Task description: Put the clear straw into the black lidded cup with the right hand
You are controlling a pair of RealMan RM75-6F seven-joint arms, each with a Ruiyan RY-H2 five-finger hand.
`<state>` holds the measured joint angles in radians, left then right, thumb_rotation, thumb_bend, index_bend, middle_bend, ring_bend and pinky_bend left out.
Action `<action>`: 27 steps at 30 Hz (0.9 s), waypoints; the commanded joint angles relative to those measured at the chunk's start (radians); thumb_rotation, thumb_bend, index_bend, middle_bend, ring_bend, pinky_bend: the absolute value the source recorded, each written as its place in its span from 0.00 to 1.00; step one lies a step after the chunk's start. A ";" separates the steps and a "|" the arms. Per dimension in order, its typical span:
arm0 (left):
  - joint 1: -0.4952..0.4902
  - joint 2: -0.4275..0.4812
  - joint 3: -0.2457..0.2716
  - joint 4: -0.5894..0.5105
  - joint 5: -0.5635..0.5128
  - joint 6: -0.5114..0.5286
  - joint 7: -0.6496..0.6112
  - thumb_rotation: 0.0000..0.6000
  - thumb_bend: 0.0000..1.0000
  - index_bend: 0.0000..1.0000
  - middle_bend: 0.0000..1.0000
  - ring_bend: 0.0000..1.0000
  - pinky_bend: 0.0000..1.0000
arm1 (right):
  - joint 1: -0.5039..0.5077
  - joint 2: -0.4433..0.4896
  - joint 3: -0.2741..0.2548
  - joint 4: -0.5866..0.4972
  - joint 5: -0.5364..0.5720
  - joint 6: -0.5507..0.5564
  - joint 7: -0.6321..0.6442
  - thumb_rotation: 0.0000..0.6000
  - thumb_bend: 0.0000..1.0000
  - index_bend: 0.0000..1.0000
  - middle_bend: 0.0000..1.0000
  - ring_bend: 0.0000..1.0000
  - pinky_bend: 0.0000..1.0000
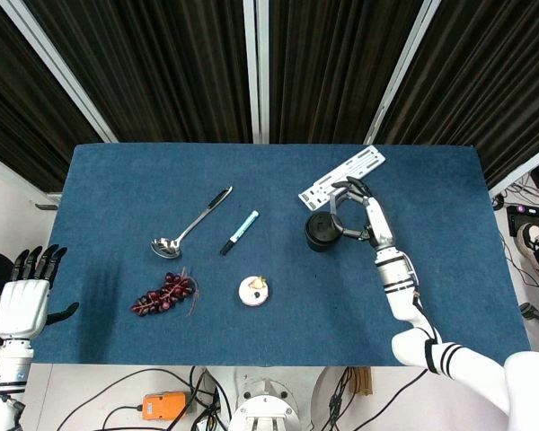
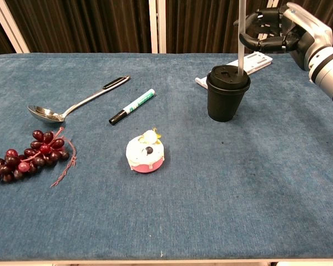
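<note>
The black lidded cup point(image 2: 227, 93) stands upright at the back right of the blue table; the head view shows the cup point(image 1: 322, 232) from above. The clear straw point(image 2: 241, 33) rises straight up from the right side of the lid, its lower end in the lid. My right hand point(image 2: 277, 34) hangs just right of the cup, above lid height, fingers curled around the straw's upper part. From above, the right hand point(image 1: 364, 214) reaches over the cup's right rim. My left hand point(image 1: 22, 301) hangs off the table's left edge, fingers spread and holding nothing.
A white perforated strip point(image 2: 255, 60) lies just behind the cup. Left of the cup are a marker point(image 2: 133, 105) and a metal ladle point(image 2: 77, 102). A small pink cake point(image 2: 146, 152) sits mid-table, and red grapes point(image 2: 28, 155) lie at the left.
</note>
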<state>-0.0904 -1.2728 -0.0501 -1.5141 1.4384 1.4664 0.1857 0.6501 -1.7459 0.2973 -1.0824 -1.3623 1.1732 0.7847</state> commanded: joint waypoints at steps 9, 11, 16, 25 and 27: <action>-0.001 0.004 0.000 -0.005 0.002 0.002 0.004 1.00 0.08 0.09 0.09 0.02 0.00 | -0.010 0.036 -0.053 0.013 -0.070 0.000 0.058 1.00 0.47 0.10 0.21 0.00 0.00; -0.002 0.004 -0.001 -0.005 0.003 0.002 0.004 1.00 0.08 0.09 0.09 0.02 0.00 | -0.016 0.059 -0.053 -0.008 -0.077 0.013 0.050 1.00 0.47 0.06 0.19 0.00 0.00; -0.002 0.008 -0.001 -0.004 0.005 0.003 0.001 1.00 0.08 0.09 0.09 0.02 0.00 | -0.064 0.177 -0.064 -0.097 -0.099 0.078 -0.078 1.00 0.47 0.05 0.18 0.00 0.00; 0.001 0.011 -0.005 0.003 0.004 0.015 -0.016 1.00 0.08 0.09 0.09 0.02 0.00 | -0.268 0.583 -0.176 -0.472 -0.013 0.120 -0.596 1.00 0.45 0.06 0.16 0.00 0.00; 0.002 0.011 -0.006 0.004 0.005 0.017 -0.018 1.00 0.08 0.09 0.09 0.02 0.00 | -0.314 0.639 -0.198 -0.535 0.010 0.140 -0.626 1.00 0.43 0.05 0.15 0.00 0.00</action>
<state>-0.0887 -1.2618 -0.0561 -1.5102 1.4436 1.4836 0.1681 0.4489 -1.2629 0.1612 -1.4574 -1.4084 1.2724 0.2880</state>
